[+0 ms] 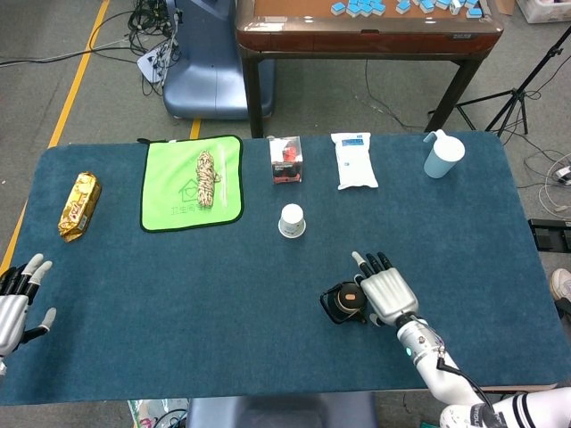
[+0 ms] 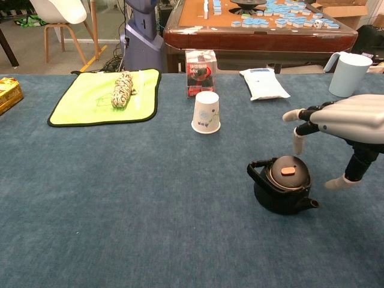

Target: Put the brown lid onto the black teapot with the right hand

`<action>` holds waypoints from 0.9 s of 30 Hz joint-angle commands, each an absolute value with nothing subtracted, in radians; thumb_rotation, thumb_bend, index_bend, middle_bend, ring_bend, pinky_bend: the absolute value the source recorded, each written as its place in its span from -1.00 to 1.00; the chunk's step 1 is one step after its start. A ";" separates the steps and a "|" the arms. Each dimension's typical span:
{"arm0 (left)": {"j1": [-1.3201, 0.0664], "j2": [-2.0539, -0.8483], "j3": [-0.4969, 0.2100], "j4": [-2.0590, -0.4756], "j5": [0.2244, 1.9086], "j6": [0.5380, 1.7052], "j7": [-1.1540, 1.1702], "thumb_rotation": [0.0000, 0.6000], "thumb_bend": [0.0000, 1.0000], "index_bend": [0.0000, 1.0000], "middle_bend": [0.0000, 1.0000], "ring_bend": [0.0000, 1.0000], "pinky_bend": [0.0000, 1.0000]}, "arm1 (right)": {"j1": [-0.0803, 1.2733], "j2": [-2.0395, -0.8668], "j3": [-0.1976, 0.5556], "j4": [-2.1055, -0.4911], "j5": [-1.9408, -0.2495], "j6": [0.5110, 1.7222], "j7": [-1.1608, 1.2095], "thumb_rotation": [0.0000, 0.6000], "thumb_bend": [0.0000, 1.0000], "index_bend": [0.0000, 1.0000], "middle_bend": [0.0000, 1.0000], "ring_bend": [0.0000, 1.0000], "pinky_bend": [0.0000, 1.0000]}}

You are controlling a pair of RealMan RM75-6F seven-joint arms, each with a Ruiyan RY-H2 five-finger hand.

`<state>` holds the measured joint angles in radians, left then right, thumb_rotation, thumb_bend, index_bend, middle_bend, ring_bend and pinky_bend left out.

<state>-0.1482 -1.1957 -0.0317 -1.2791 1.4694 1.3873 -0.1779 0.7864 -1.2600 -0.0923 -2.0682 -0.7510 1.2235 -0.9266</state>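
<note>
Far to the left of the working hand, the left hand point(image 1: 16, 301) hovers over the table's near corner with its fingers spread and nothing in them. The brown lid point(image 2: 289, 173) already sits on the black teapot point(image 2: 281, 187), just left of and below the right hand point(image 2: 345, 117), whose fingers are spread and empty. The risk is a trailing thumb or fingertip clipping the lid or nudging the pot if that hand swings low or leftward on leaving.

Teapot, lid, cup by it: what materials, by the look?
Teapot: black, faintly glossy, probably glazed ceramic or cast iron; can't tell which. Lid: matte brown with a lighter knob, looks like wood or clay. Cup: white with a small print, upside down, thin tapered wall, likely paper.
</note>
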 commanded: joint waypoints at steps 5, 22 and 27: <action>-0.144 -1.195 -0.034 -1.288 1.461 1.388 -0.167 1.00 -0.23 -1.00 -1.00 -1.00 -1.00 | 0.791 -1.269 -0.086 -2.045 -0.748 1.195 -0.923 1.00 -0.58 -0.36 -1.00 -1.00 -1.00; -0.135 -1.200 -0.034 -1.268 1.463 1.393 -0.191 1.00 -0.23 -1.00 -1.00 -1.00 -1.00 | 0.792 -1.283 -0.091 -2.046 -0.731 1.197 -0.955 1.00 -0.59 -0.34 -1.00 -1.00 -1.00; -0.134 -1.203 -0.034 -1.261 1.462 1.393 -0.195 1.00 -0.23 -1.00 -1.00 -1.00 -1.00 | 0.792 -1.292 -0.091 -2.036 -0.724 1.201 -0.963 1.00 -0.59 -0.34 -1.00 -1.00 -1.00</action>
<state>-0.1337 -1.2025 -0.0341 -1.2608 1.4625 1.3930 -0.1954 0.7924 -1.2918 -0.0914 -2.0363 -0.7246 1.2010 -0.9629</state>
